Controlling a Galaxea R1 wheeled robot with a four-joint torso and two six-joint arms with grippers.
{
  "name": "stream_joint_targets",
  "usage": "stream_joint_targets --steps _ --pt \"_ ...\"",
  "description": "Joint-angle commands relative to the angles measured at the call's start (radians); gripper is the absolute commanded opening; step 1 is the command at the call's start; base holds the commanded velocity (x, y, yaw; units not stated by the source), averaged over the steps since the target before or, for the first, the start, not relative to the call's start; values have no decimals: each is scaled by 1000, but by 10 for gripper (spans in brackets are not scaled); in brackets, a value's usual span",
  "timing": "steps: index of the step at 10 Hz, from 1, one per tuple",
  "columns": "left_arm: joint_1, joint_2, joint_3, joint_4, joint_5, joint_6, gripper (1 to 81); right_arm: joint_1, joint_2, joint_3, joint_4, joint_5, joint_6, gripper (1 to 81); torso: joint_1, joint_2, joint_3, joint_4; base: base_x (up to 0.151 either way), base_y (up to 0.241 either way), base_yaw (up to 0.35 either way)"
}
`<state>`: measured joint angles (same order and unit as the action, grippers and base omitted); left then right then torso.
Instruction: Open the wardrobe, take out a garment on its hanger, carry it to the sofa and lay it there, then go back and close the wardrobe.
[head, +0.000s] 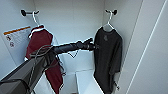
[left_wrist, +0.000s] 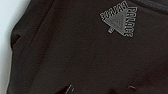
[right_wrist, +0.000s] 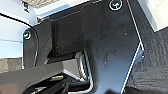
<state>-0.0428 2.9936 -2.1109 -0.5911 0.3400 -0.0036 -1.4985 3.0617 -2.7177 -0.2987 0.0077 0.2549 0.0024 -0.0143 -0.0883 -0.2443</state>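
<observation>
Wardrobe (head: 150, 50) open; the black garment (head: 108, 57) hangs right of centre on its hanger (head: 109, 21). My left gripper (head: 93, 45) is at its chest, jaws open. I'd aim higher, for the hanger.

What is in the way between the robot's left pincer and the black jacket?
Nothing visible. The left pincer reaches straight to the black garment, hanging by its hanger in the open wardrobe. The dark red garment hangs off to the side, behind the arm.
</observation>
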Motion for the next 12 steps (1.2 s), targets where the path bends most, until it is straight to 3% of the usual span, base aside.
stream_joint_targets --steps 1,8,11,12 --pt "-259 5 -55 -119 -44 -53 811 42 5 6 10 -49 4 811 0 0 0 0 0 0 0" --pt "-393 45 -138 -392 -78 -62 811 39 11 6 12 -49 4 811 0 0 0 0 0 0 0" --pt "-414 96 -208 -450 -85 -61 811 36 13 6 13 -49 4 811 0 0 0 0 0 0 0" --pt "-421 110 -216 -460 -85 -61 811 34 13 6 13 -48 4 811 0 0 0 -40 0 0 0"
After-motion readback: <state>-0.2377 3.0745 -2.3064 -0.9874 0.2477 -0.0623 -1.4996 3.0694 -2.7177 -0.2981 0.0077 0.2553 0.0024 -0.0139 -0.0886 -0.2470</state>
